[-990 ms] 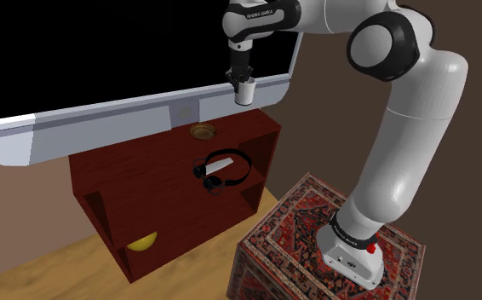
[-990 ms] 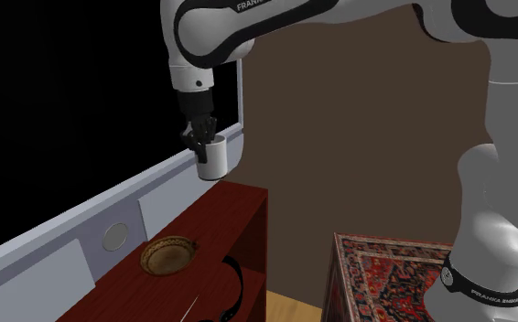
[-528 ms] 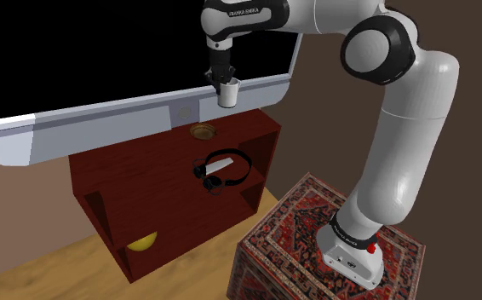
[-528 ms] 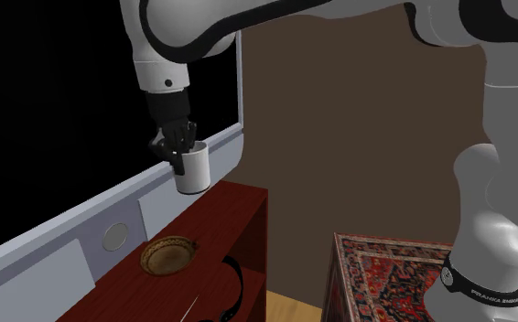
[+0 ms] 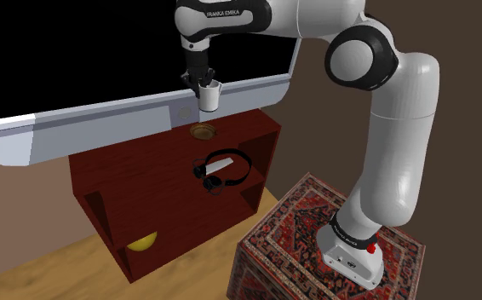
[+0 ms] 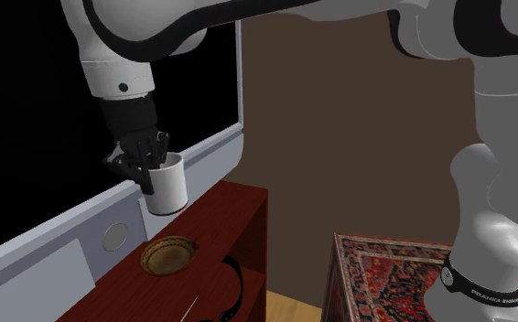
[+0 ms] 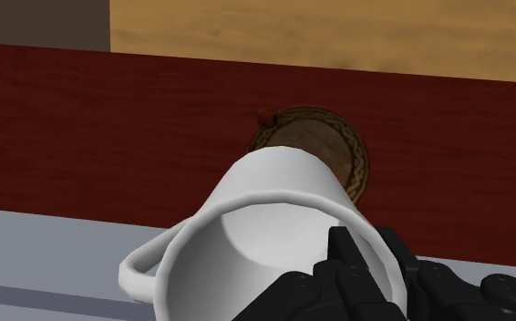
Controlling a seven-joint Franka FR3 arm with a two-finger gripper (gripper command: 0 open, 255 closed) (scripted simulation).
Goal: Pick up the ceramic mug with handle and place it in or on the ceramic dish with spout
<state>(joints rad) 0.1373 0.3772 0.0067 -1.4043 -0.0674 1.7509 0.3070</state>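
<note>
The mug [image 5: 209, 96] is a smooth, plain white cylinder with a thin loop handle, and it hangs in the air, roughly upright, above the dark red worktop [image 5: 137, 175]. The all-black claw [image 5: 205, 83] is clamped on the mug's rim, pinching the wall at the side away from the handle. In the wrist view the mug's hollow shows only bare white wall and floor. The dish [image 5: 202, 131] sits on the worktop below the mug. It is a shallow, round, brown bowl with a darker patterned rim and a small reddish nub on that rim, and its inside shows plain brown. In the wrist view the mug's base covers part of it. Black headphones [image 5: 224, 170] with a curved band lie on a shelf inside the cabinet, below the worktop. A rounded yellow thing [image 5: 142, 243] rests in an open compartment low in the cabinet. The arm's stand [image 5: 307, 230] is a box wrapped in a red, carpet-like ornamental pattern.
</note>
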